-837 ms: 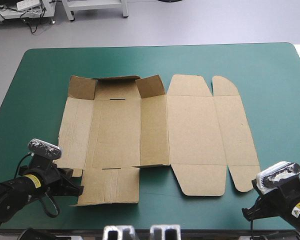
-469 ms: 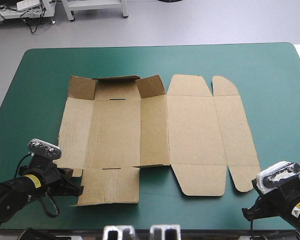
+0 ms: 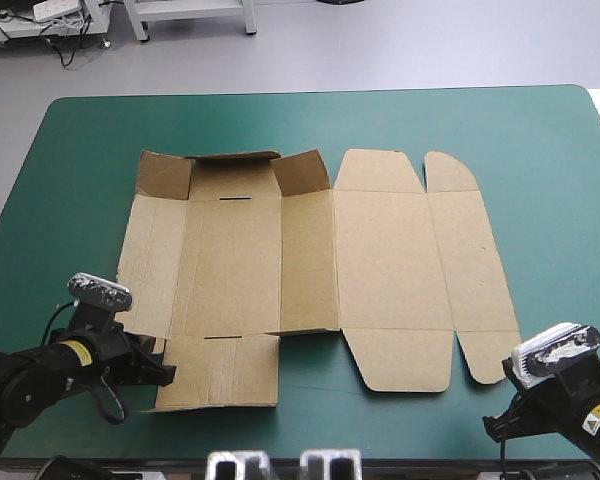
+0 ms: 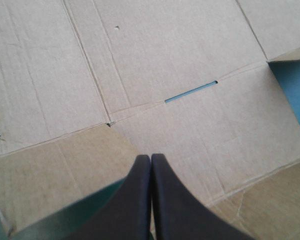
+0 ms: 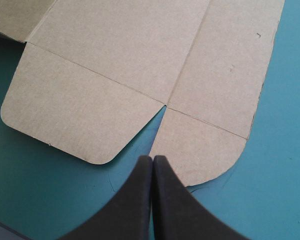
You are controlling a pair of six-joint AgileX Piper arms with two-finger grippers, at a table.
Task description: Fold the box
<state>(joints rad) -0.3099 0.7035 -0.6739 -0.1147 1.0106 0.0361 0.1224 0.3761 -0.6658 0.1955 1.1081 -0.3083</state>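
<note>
The left gripper (image 4: 150,164) has its two black fingers pressed together in one pointed arch, with nothing between them. It sits low over the near-left flap (image 3: 220,372) of the box (image 3: 310,255), by that flap's left edge. Whether the fingers touch the board cannot be told. Just ahead of its tip, in the left wrist view, a narrow slot (image 4: 190,92) is cut along the crease where the flap meets the main panel.

The right gripper (image 5: 152,161) is likewise closed and empty. It hangs over the bare teal-green cover near the bench's (image 3: 550,150) near-right corner. Its tip points at the notch between the large near flap (image 5: 75,117) and the small rounded flap (image 5: 200,147) beside it. In the high view it stands apart from the board.

The box is a cut sheet of brown board, lying mostly flat across the middle of the bench. At the far-left end, three short flaps (image 3: 230,165) stand raised off the cover. The two right-hand panels and their rounded flaps lie flat.
</note>
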